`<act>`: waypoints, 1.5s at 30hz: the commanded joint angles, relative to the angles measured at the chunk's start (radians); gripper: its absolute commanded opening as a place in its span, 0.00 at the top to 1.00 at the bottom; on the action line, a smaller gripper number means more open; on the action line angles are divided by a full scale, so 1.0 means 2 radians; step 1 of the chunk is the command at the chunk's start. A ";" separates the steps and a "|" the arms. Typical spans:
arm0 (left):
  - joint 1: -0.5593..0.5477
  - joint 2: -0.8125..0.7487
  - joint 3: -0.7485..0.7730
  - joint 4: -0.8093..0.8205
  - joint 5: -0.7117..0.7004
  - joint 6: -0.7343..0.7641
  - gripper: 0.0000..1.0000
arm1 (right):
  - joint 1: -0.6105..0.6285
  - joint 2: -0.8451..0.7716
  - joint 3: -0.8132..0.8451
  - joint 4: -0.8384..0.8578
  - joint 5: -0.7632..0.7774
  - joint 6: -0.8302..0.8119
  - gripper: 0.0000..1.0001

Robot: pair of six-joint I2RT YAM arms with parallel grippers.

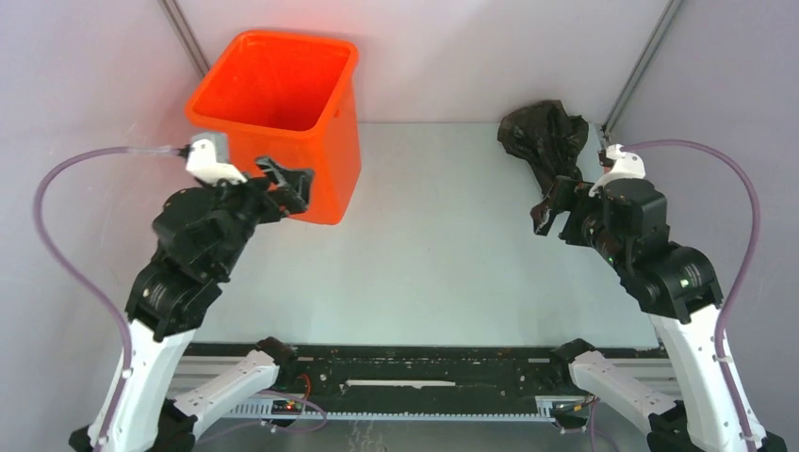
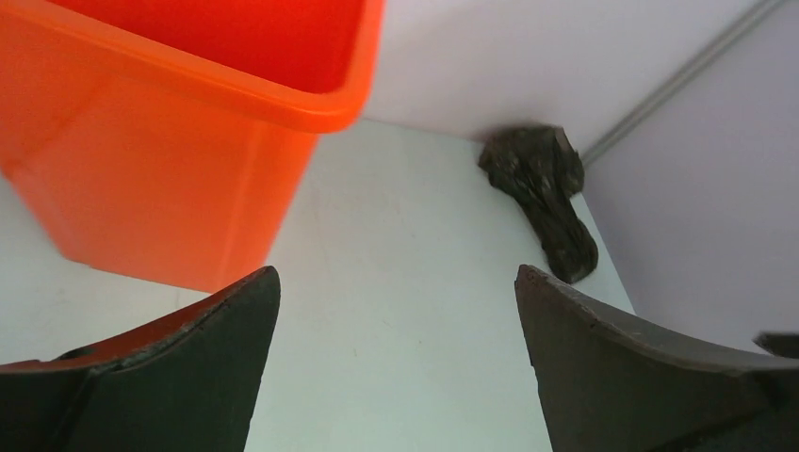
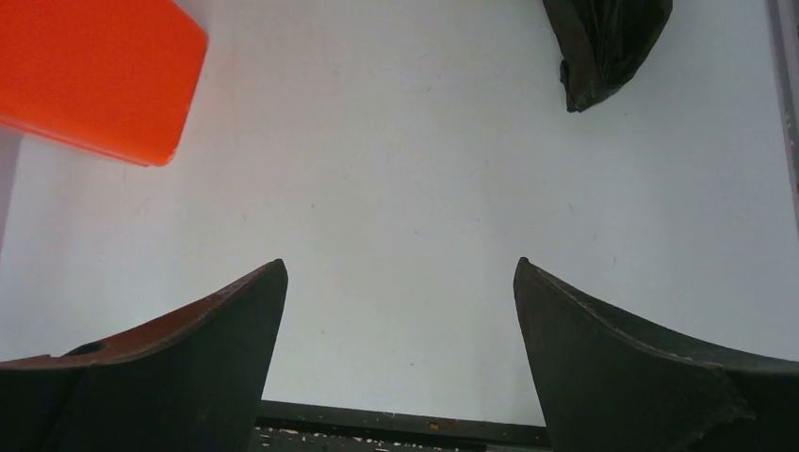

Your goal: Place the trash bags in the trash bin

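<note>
The trash bin, bright orange and upright with its mouth open, stands at the back left of the table; its wall fills the upper left of the left wrist view, and one corner shows in the right wrist view. The trash bag lies crumpled at the back right by the wall. My left gripper is open beside the bin's near right corner, holding nothing. My right gripper is open and empty, just in front of the bag.
The pale table is closed in by white walls, with slanted metal posts in the back corners. A black rail runs along the near edge between the arm bases.
</note>
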 commanded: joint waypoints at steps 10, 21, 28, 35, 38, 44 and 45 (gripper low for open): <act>-0.077 0.066 -0.007 0.041 0.016 0.011 0.00 | -0.030 0.121 -0.047 0.118 -0.024 0.012 0.01; -0.080 0.108 0.043 0.002 0.050 0.073 0.00 | -0.235 0.351 0.034 0.150 -0.138 0.069 0.00; -0.080 0.123 0.069 -0.019 0.041 0.141 0.00 | -0.270 0.538 0.219 0.116 -0.069 0.010 0.02; -0.080 0.147 0.087 -0.031 0.021 0.203 0.00 | -0.273 0.769 0.504 -0.030 -0.091 -0.065 0.09; -0.080 0.152 0.086 -0.026 0.019 0.207 0.00 | -0.274 0.767 0.470 -0.009 -0.118 -0.048 0.15; -0.080 0.156 0.093 -0.024 0.036 0.196 0.00 | -0.250 0.726 0.360 0.031 -0.183 -0.036 0.48; -0.080 0.157 0.094 -0.022 0.040 0.190 0.00 | -0.242 0.719 0.351 0.029 -0.192 -0.036 0.58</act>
